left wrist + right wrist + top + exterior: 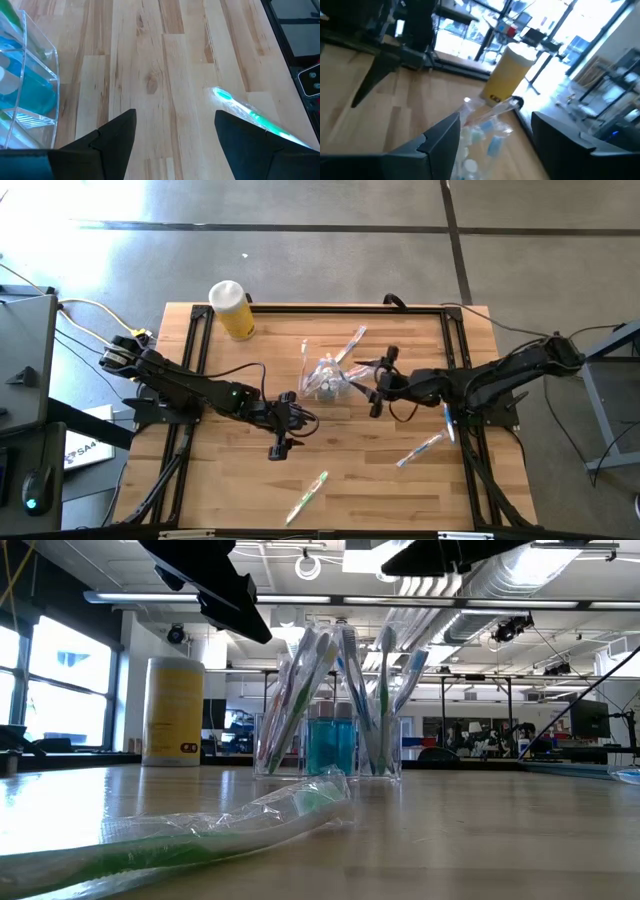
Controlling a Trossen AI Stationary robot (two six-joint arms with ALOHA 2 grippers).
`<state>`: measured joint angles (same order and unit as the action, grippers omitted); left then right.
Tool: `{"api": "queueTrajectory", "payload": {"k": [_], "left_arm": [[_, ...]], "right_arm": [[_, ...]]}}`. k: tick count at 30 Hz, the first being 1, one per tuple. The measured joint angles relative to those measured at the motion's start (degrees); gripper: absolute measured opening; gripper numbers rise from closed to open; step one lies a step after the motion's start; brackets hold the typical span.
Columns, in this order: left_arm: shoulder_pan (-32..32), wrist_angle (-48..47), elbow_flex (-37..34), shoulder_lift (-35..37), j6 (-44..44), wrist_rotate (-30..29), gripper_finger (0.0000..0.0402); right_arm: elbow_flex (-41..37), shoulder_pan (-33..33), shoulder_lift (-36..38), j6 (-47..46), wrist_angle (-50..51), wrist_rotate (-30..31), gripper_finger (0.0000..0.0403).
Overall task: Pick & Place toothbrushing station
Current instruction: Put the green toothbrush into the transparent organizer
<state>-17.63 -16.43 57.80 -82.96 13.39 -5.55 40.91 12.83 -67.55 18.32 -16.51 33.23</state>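
From the high view I am watching the clear container standing mid-desk, already bristling with toothbrushes, while three wrapped toothbrushes are lying loose: two toward the right side, and a green one near the front edge of the desk; by my reckoning the job is well along but not finished. The left gripper is hovering in front of the container, the right gripper just beside it on the right, and the yellow bottle is sitting at the back left corner. In the low view I am seeing brushes and teal-ended tubes upright inside the container, the green wrapped brush lying close in front. The left wrist view is showing me that gripper's fingers spread wide over bare wood, gripping nothing. The right wrist view is showing its fingers parted too, empty, looking down over the container.
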Motion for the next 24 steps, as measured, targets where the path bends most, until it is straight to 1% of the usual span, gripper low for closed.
{"api": "queueTrajectory", "payload": {"k": [4, 7, 12, 17, 22, 24], "left_arm": [[-0.01, -0.02, 0.00, 0.00, 0.00, -0.01, 0.0264], [0.01, 0.00, 0.00, 0.00, 0.30, 0.01, 0.0264], [-0.02, -0.01, 0.00, -0.02, 2.46, 0.12, 0.0264], [-0.16, -0.56, -0.26, -0.72, 9.66, 2.07, 0.0264], [-4.05, 0.61, -0.28, -3.03, 12.91, 1.45, 0.0264], [-6.22, 3.96, -0.21, -4.52, 14.89, 0.70, 0.0264]], "right_arm": [[0.00, 4.19, 1.81, 5.64, -2.72, 5.00, 0.0236], [0.00, 7.92, 2.60, 8.79, -4.47, 7.17, 0.0236], [0.00, 14.34, 2.58, 10.01, -5.62, 10.76, 0.0236], [-0.02, 19.35, 2.56, 5.55, -4.67, 11.78, 0.0236], [-0.02, 22.58, 2.56, 1.26, -4.69, 11.65, 0.0236], [-0.02, 23.39, 2.54, 0.70, -4.46, 11.59, 0.0236]]}}
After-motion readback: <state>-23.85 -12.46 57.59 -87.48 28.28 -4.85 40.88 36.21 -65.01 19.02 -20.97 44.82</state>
